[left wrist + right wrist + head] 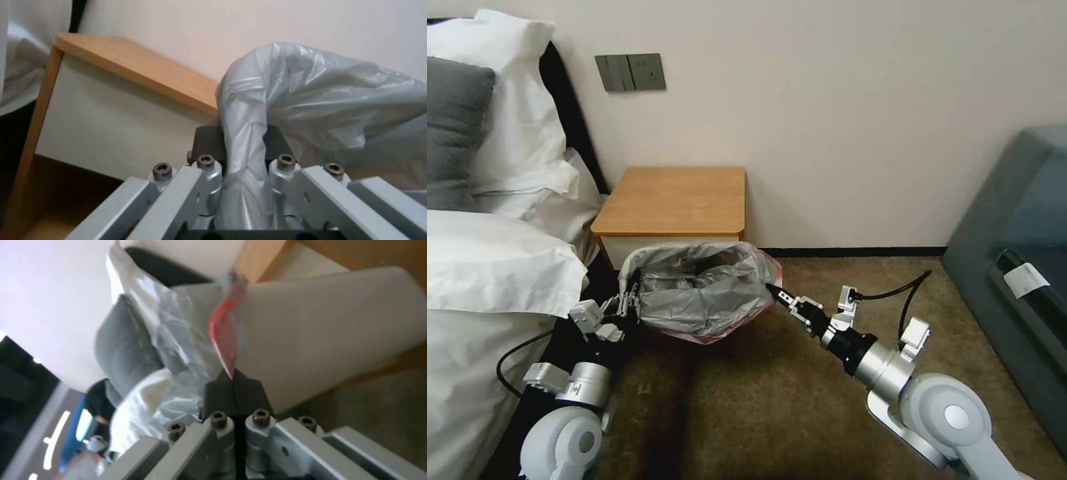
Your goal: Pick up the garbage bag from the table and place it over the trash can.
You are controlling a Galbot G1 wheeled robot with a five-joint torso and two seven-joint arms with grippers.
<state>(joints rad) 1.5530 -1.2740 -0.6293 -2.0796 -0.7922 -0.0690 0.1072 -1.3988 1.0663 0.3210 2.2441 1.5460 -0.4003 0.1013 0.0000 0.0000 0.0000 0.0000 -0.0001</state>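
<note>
From my remote seat, both arms enter at the bottom of the head view, the left gripper point(624, 305) at lower left and the right gripper point(775, 291) just right of centre, each clamped on an opposite edge of the garbage bag point(704, 290), which hangs stretched open between them at mid-frame, off the table point(675, 200) and in front of its white drawer. The bare wooden top sits just above the bag in the picture, with the bed's white pillows point(514, 133) at upper left and a wall switch plate point(630, 72) higher still. I judge the pick-up done and the fitting under way: the mouth is spread wide and a pink fringe shows along its lower edge, but from above the bag covers whatever is beneath it, so I cannot tell how far it sits over the rim. The right wrist view fills that gap: past its closed dark fingertips point(222, 396), pinching a sliver of pink film, the pale wall of the trash can point(333, 340) stands close behind. The left wrist view adds its own detail, a twisted rope of grey plastic running up between the left gripper's pads point(206, 141), shut on it, with the table edge behind. What remains, as I read it, is seating the rim and letting go
</note>
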